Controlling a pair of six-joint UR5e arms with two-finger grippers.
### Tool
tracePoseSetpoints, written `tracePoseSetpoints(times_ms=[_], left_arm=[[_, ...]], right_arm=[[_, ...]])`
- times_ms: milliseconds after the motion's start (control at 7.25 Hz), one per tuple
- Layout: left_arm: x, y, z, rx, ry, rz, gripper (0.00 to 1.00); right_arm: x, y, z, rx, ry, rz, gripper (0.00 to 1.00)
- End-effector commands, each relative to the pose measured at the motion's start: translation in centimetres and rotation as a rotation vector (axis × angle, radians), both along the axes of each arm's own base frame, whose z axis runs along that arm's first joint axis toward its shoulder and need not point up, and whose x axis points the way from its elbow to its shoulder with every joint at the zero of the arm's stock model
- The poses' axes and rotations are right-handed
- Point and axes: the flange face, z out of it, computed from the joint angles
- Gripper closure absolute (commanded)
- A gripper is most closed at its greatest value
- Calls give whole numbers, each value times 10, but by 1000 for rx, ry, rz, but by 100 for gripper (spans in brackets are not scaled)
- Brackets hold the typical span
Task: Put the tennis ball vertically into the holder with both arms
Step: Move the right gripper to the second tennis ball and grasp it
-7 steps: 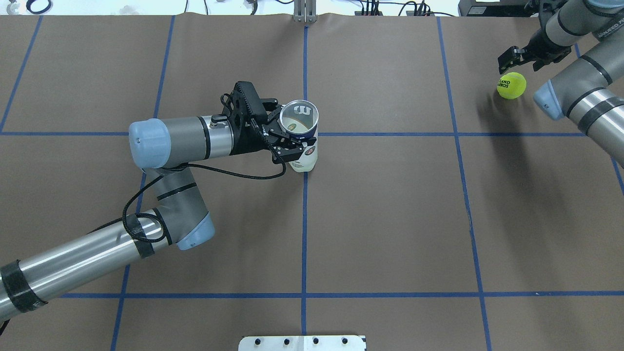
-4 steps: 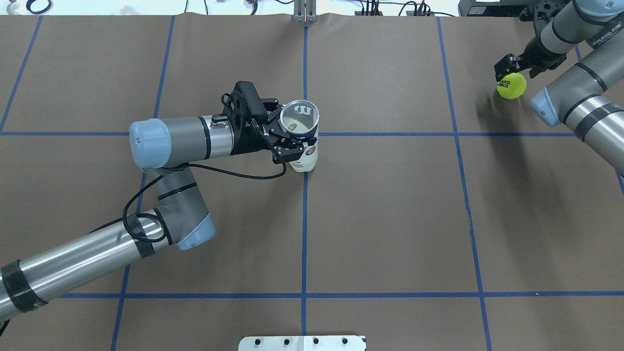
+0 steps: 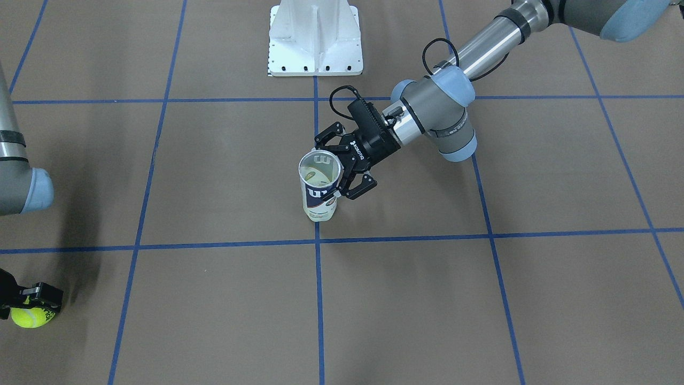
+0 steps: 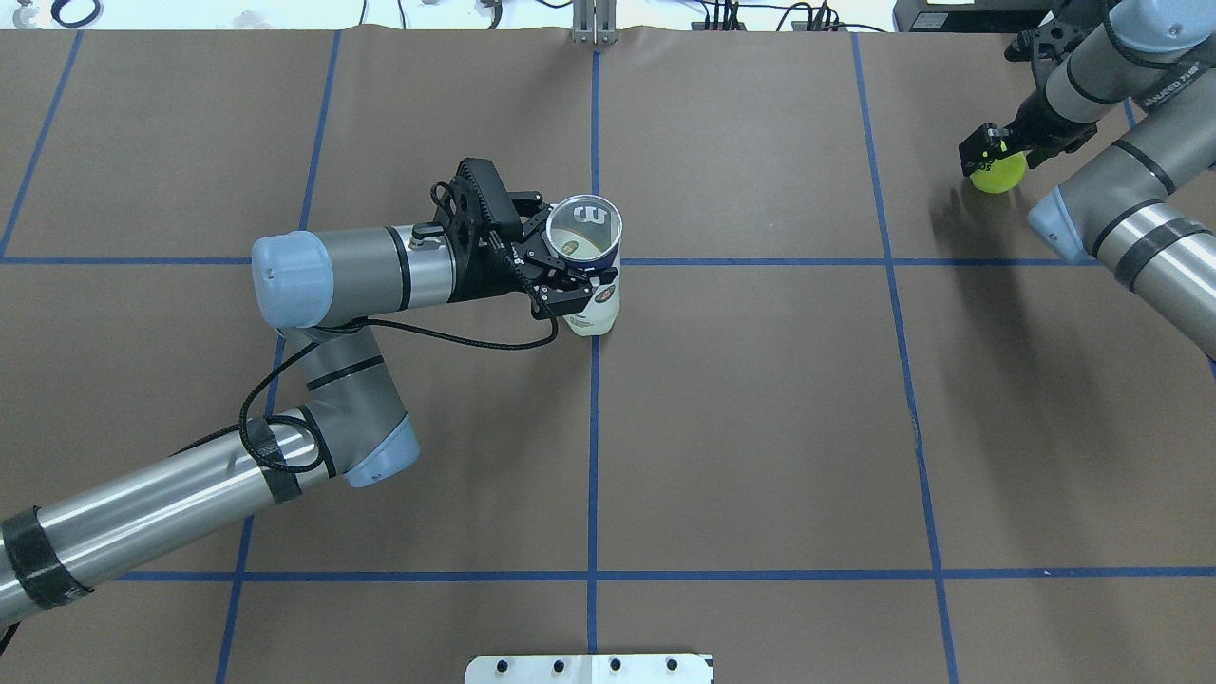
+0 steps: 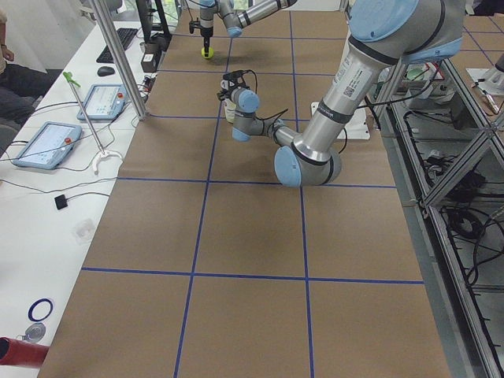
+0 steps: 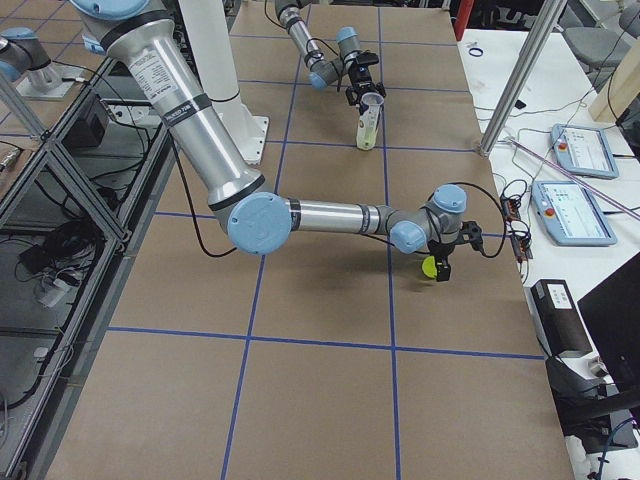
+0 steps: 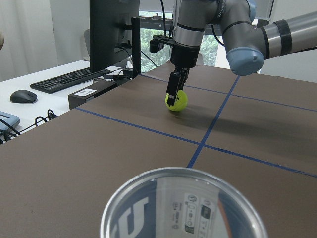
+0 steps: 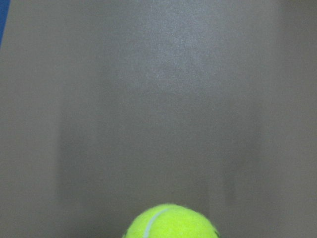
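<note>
Left gripper (image 3: 337, 170) is clamped on holder (image 3: 319, 206), which stands upright near centre of table (image 4: 760, 427), mouth up. Right gripper (image 4: 991, 152) straddles tennis ball (image 4: 999, 176) at far right corner; can't tell if it's squeezing. Ball likely light, fuzzy, springy: pinch across equator. Can looks thin, may flex.

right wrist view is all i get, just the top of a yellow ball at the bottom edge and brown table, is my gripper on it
Observer: The right gripper is lowered onto the ball and reaches past its top. Whether it is pinching, I cannot tell.
Operator: ball off the table?
Observer: No, it sits on the table.
Operator: and the can
Observer: The can stands upright near the table's middle, mouth open, with the left gripper clamped just below its rim.
</note>
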Motion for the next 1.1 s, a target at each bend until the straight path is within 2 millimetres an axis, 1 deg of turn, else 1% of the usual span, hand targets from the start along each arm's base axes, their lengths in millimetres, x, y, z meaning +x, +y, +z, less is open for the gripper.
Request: tracePoseSetpoints(times_ms=[0, 138, 276, 414, 552, 690, 828, 966], left_arm=[[0, 0, 0, 0, 1, -1, 16], [0, 0, -1, 1, 2, 0, 16], [0, 0, -3, 2, 3, -1, 16], [0, 0, -3, 2, 3, -1, 16], [0, 0, -3, 2, 3, -1, 16], [0, 0, -4, 3, 4, -1, 16], [0, 0, -4, 3, 4, -1, 16], [0, 0, -5, 3, 6, -1, 16]], right_arm=[[-2, 2, -1, 0, -3, -1, 99], [0, 1, -13, 16, -14, 4, 100], [3, -1, -38, 34, -49, 15, 100], [1, 2, -72, 0, -117, 38, 100], [1, 6, -117, -33, -153, 85, 100], [-4, 17, -169, -71, -178, 128, 100], [-19, 38, -219, -127, -217, 175, 100], [-34, 58, -257, -162, -268, 213, 100]])
